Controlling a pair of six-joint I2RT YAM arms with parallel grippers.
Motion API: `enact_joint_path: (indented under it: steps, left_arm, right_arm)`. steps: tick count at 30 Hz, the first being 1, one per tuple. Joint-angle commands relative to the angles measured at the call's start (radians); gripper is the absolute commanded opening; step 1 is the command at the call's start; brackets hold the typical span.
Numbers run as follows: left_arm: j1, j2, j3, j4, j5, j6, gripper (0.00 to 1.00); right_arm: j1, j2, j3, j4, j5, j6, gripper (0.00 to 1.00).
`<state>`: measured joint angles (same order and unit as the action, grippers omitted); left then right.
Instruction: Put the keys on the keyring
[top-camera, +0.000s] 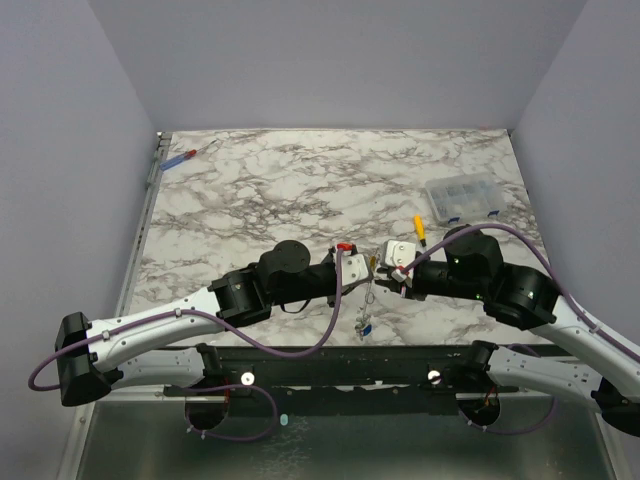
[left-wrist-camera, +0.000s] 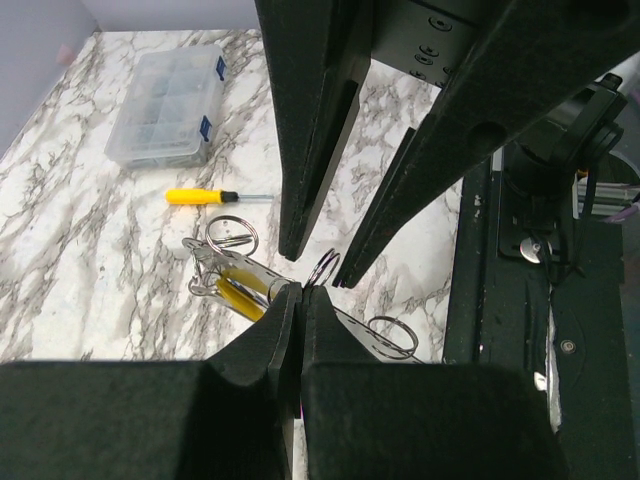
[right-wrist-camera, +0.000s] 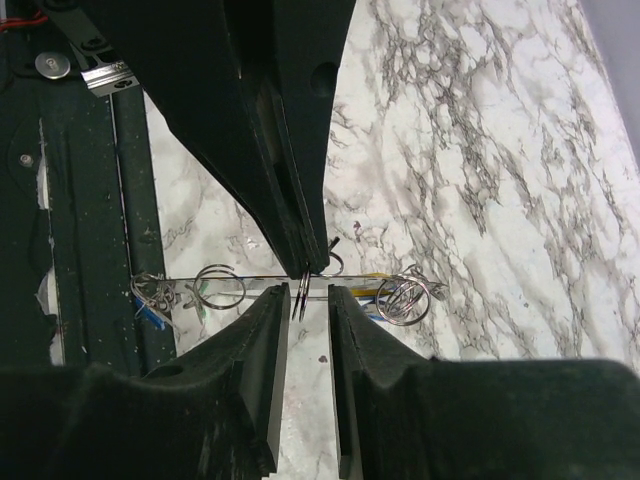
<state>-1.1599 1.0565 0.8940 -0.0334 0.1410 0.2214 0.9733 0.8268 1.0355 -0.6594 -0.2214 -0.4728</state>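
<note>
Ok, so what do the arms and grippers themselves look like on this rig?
The left arm and right arm share a build: white links between bulky black joint housings, with a purple cable looping along each. The left gripper and right gripper have long, tapering matte-black fingers.
</note>
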Motion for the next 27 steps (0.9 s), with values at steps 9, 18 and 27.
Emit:
enact_joint_path:
  steps: [9, 18, 27]
  left_arm:
    - [0.001, -0.036, 0.007, 0.035, 0.0, -0.01, 0.0]
    - [0.001, -0.04, 0.009, 0.035, 0.005, -0.01, 0.0]
    - [0.0, -0.145, -0.03, 0.035, 0.021, -0.003, 0.49]
  right_arm:
    - [0.002, 0.024, -0.002, 0.014, 0.038, 0.006, 0.18]
    - [0.002, 0.021, 0.001, 0.011, 0.042, 0.012, 0.01]
    - [0.002, -0.064, -0.028, 0.033, 0.01, -0.018, 0.01]
